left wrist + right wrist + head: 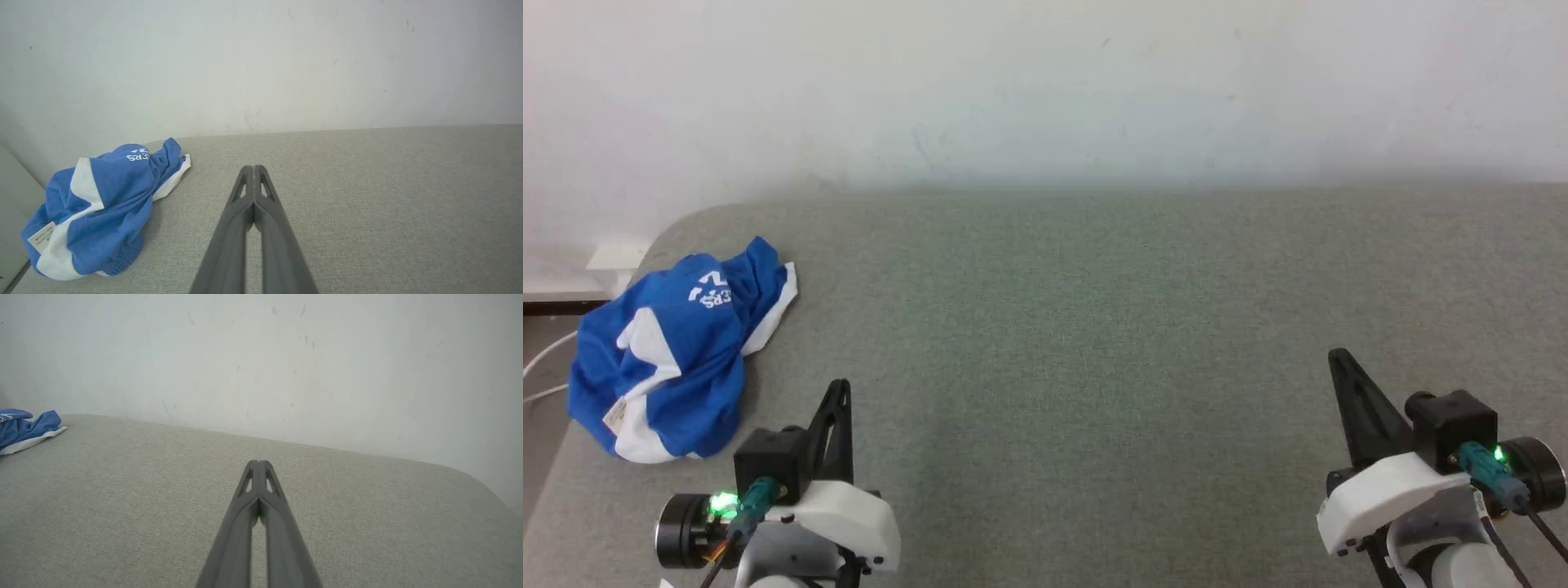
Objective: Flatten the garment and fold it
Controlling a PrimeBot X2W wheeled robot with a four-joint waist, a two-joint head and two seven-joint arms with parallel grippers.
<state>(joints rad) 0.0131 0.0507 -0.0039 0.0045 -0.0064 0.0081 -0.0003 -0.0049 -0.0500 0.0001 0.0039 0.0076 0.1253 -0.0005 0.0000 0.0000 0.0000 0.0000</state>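
Note:
The garment [670, 351] is a crumpled heap of royal-blue shorts with white stripes, white lettering and a small white label, lying at the table's far left edge. It also appears in the left wrist view as a heap [102, 212] and at the left border of the right wrist view [24, 428]. My left gripper [840, 388] hovers just right of the heap, shut and empty, fingertips pressed together [254, 168]. My right gripper [1338, 358] stands far off at the lower right, also shut and empty [257, 462].
A grey-green fabric table [1094, 327] spans the view, with a rounded left corner and a white wall [1045, 82] right behind it. White cables [539, 367] hang off the left side below the table edge.

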